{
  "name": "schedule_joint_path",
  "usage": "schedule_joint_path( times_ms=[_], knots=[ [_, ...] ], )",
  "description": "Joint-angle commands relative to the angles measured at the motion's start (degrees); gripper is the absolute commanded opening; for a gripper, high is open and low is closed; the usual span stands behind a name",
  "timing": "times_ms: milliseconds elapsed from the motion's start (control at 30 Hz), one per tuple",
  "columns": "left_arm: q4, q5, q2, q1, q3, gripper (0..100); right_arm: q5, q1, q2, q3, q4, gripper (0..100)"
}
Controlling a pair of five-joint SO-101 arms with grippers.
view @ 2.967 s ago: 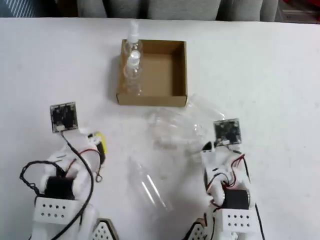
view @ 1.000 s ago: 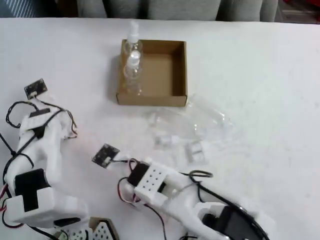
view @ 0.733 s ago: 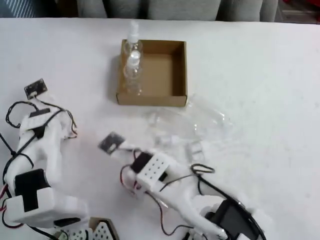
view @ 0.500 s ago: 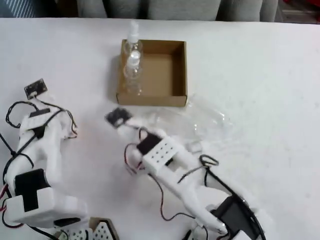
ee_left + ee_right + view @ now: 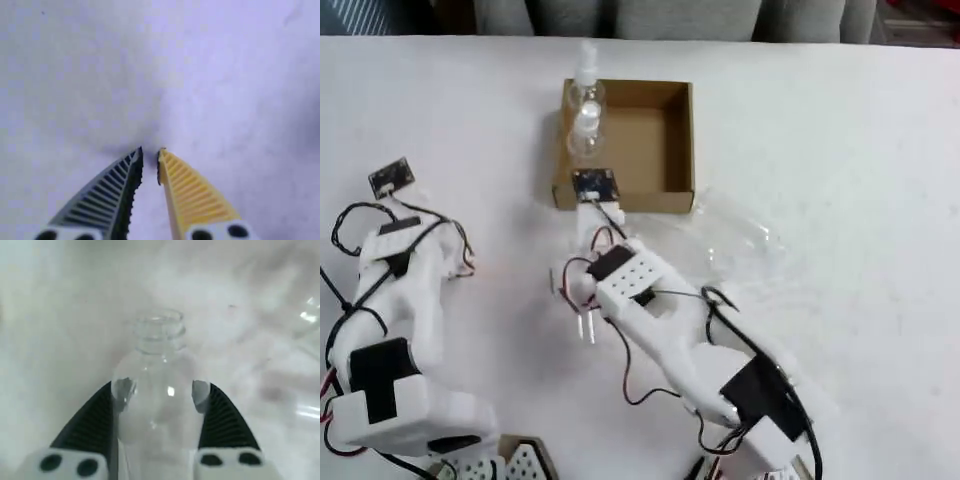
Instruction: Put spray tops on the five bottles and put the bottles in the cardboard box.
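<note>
Now the right arm's fingers (image 5: 95, 420) grip a clear, uncapped bottle (image 5: 159, 335) over the table (image 5: 820, 120), near the cardboard box (image 5: 650, 201) holding two capped bottles (image 5: 585, 118). The left arm's fingers (image 5: 117, 190) are pinched together on nothing.

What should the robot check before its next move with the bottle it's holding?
1. Grip on the bottle: ok, the right gripper clamps both its sides.
2. Spray top on it: not ok, the neck is bare.
3. Spray top in the left gripper: not ok, it is shut and empty over the table.
4. Room in the cardboard box: ok, two capped bottles stand along one side, the rest is free.
</note>
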State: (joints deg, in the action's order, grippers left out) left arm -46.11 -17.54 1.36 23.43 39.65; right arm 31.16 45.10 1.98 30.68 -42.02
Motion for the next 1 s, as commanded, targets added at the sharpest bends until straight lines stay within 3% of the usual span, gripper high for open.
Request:
schedule_joint_path(
  times_ms=[0,167,367,633,733,933,967],
  knots=[
    [-0.79,-0.35,0.04,0.31,-2.9,7,0.53,0.22,-0.48,-2.9,0.48,18.7],
    [-0.79,-0.35,0.04,0.31,-2.9,7,0.53,0.31,-0.48,-4.92,-4.44,33.7],
    [-0.88,-0.35,0.04,0.31,-2.9,7,-0.18,-0.13,-0.48,-13.27,-20.09,35.0],
    [-0.97,-0.35,-0.13,0.22,-2.81,7,-12.66,-8.92,-5.76,-22.51,-45.76,34.7],
    [-1.05,-0.53,-0.22,-0.4,-2.81,7,-13.89,-14.11,-9.27,-21.1,-48.48,29.7],
    [-5.71,-0.35,-0.48,-3.65,-3.34,6,-18.73,-21.93,-14.2,-11.69,-41.36,0.9],
    [-6.15,-0.26,-1.1,-4.35,-3.25,6,-19.78,-23.25,-14.99,-10.11,-40.22,1.5]
  ],
)
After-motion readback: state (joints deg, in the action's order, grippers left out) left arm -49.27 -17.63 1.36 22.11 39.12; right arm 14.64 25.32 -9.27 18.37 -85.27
